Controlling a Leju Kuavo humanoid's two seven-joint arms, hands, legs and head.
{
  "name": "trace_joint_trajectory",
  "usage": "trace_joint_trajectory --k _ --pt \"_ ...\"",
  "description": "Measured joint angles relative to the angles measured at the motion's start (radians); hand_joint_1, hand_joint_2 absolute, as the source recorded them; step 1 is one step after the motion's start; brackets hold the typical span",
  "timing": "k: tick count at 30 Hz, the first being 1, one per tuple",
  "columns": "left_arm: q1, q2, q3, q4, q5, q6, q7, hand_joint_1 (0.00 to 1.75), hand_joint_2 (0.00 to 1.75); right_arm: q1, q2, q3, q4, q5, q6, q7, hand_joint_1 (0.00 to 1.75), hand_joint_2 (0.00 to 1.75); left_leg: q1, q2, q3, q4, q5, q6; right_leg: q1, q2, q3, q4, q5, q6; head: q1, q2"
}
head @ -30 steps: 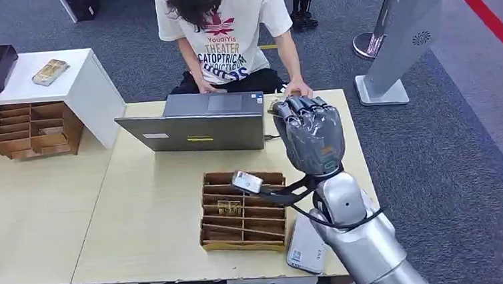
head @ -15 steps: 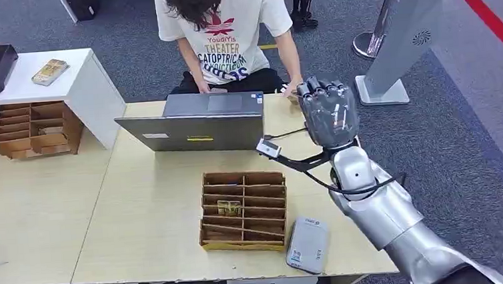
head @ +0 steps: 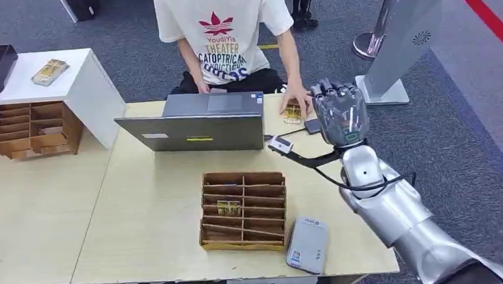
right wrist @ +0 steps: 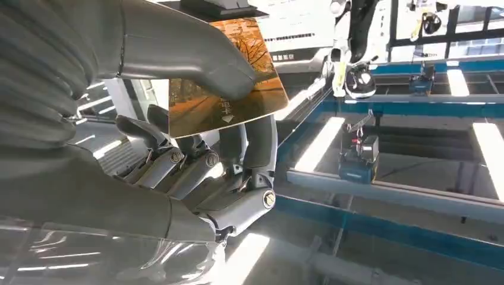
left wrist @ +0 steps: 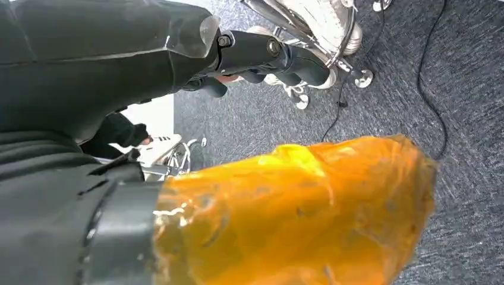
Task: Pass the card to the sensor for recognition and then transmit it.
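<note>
Spanning the head view, pale wooden table (head: 153,209), long side left to right; a person in a white printed T-shirt (head: 227,30) sits at its far edge. Grey open laptop (head: 197,122), back toward the robot. Brown wooden slotted organiser tray (head: 243,209), one small gold-patterned item in a middle slot; a second brown wooden slotted tray (head: 34,130) stands on the left table. Grey flat card sensor box (head: 307,245) at the near edge, beside the tray. Dark grey right hand (head: 342,112), raised near the far right corner, back toward the camera. Right wrist view adds what the head view hides: orange-brown tree-printed rectangular card (right wrist: 229,77), pinched between thumb and fingers (right wrist: 249,148), long axis across the palm. Left hand: state cannot be told.
</note>
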Motion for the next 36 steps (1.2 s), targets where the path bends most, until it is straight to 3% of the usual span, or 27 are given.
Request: trace_joint_trajectory --k 20,29,30,31,32,36 --pt "-0.003 -0.005 0.0 0.0 -0.038 0.0 0.004 0.0 0.0 0.0 -0.001 0.02 0.001 0.0 0.0 0.004 1.75 1.75 0.0 0.0 0.0 0.0 0.0 0.0 0.0 0.0 0.0 0.0 0.0 0.0 0.0 0.0" --pt "-0.006 -0.012 -0.004 0.0 -0.057 0.0 0.042 0.0 0.0 -0.003 0.004 0.07 0.012 0.0 0.0 0.007 1.75 1.75 0.0 0.0 0.0 0.0 0.0 0.0 0.0 0.0 0.0 0.0 0.0 0.0 0.0 0.0" --pt "-0.008 -0.014 -0.006 0.0 -0.058 0.0 0.048 0.0 0.0 -0.005 0.007 0.07 0.015 0.0 0.0 0.004 0.52 1.75 0.0 0.0 -0.001 0.0 0.0 0.0 0.0 0.0 0.0 0.0 0.0 0.0 0.0 0.0" --pt "-0.01 -0.016 -0.007 0.0 -0.058 0.0 0.053 0.0 0.0 -0.006 0.01 0.071 0.018 0.0 0.0 0.0 0.0 1.75 0.0 0.0 -0.001 0.0 0.0 0.0 0.0 0.0 0.0 0.0 0.0 0.0 0.0 0.0" --pt "-0.011 -0.018 -0.008 0.0 -0.058 0.0 0.054 0.0 0.0 -0.007 0.013 0.072 0.021 0.0 0.0 -0.005 0.0 0.0 0.0 0.0 -0.001 0.0 0.0 0.0 0.0 0.0 0.0 0.0 0.0 0.0 0.0 0.0" --pt "-0.016 -0.024 -0.015 0.0 -0.05 0.0 0.056 0.0 0.0 -0.007 0.03 0.074 0.04 -0.009 0.001 -0.035 0.0 0.0 0.0 0.0 -0.001 0.0 0.0 0.0 0.0 0.0 0.0 0.0 0.0 0.0 0.0 0.0"
